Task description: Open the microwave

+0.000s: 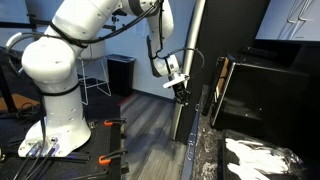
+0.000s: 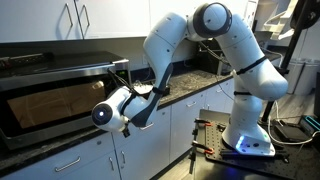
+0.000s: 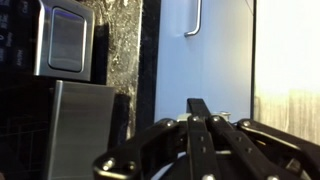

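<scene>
The microwave point(image 2: 50, 100) is a large black box with a glossy glass door, standing on the counter; it shows in both exterior views point(image 1: 255, 85). Its door looks closed or nearly closed. My gripper point(image 2: 122, 95) hangs in front of the microwave's right edge, just below the door's handle side, apart from it. In an exterior view my gripper point(image 1: 182, 92) points down beside the counter's end. In the wrist view the fingers point(image 3: 200, 108) are pressed together and hold nothing. The microwave's dark front and silver panels point(image 3: 65, 40) fill the left of that view.
A speckled stone counter point(image 2: 90, 145) runs under the microwave, with white cabinet doors and handles point(image 3: 193, 18) below. A tall dark panel point(image 1: 186, 110) stands by the counter's end. White cloth point(image 1: 258, 158) lies on the counter. The robot base point(image 1: 55, 125) stands on a black mounting plate.
</scene>
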Tool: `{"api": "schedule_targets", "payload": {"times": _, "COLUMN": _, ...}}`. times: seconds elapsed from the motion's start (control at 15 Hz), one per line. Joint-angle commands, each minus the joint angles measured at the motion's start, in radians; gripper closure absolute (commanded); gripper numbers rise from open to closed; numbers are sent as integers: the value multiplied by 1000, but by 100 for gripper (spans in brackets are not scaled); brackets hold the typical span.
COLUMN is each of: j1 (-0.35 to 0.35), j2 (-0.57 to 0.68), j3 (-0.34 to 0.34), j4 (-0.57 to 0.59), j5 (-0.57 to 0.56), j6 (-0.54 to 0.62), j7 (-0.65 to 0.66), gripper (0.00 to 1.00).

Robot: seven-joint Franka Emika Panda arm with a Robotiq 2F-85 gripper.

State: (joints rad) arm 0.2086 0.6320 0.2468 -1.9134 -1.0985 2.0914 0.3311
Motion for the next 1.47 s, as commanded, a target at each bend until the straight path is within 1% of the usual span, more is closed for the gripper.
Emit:
{"api": "schedule_targets", "payload": {"times": 0.0, "j1": 21, "j2": -55, "j3": -1, "j4": -38, "j5": 94, "j6": 32, "j7": -86, "gripper": 100}}
{"api": "schedule_targets", "payload": {"times": 0.33, "j1": 28, "j2": -107, "j3": -1, "j4": -83, "j5": 166, "j6": 142, "j7": -178, "gripper": 100}}
{"api": "schedule_targets", "payload": {"times": 0.53, "j1": 36, "j2": -139, "j3": -2, "j4": -107, "j5": 201, "j6": 178, "j7": -213, "gripper": 100}}
{"api": "schedule_targets", "payload": {"times": 0.73, "j1": 31, "j2": -179, "j3": 6, "j4": -157, "j5": 250, "j6": 237, "j7": -274, "gripper": 100}}
{"api": "schedule_targets", "payload": {"times": 0.8, "j1": 36, "j2": -195, "j3": 2, "j4": -173, "j5": 246, "j6": 257, "j7": -298, "gripper": 100}}
{"api": "schedule_targets", "payload": {"times": 0.87, "j1": 62, "j2": -134, "j3": -25, "j4": -109, "j5": 240, "j6": 227, "j7": -260, "gripper": 100}}
{"api": "schedule_targets", "payload": {"times": 1.27, "j1": 69, "j2": -132, "j3": -35, "j4": -113, "j5": 239, "j6": 231, "j7": -261, "gripper": 100}}
{"api": "schedule_targets", "payload": {"times": 1.33, "j1": 68, "j2": -132, "j3": -34, "j4": -114, "j5": 244, "j6": 243, "j7": -247, "gripper": 100}}
{"api": "schedule_targets", "payload": {"times": 1.4, "j1": 79, "j2": -130, "j3": -31, "j4": -107, "j5": 270, "j6": 222, "j7": -206, "gripper": 100}}
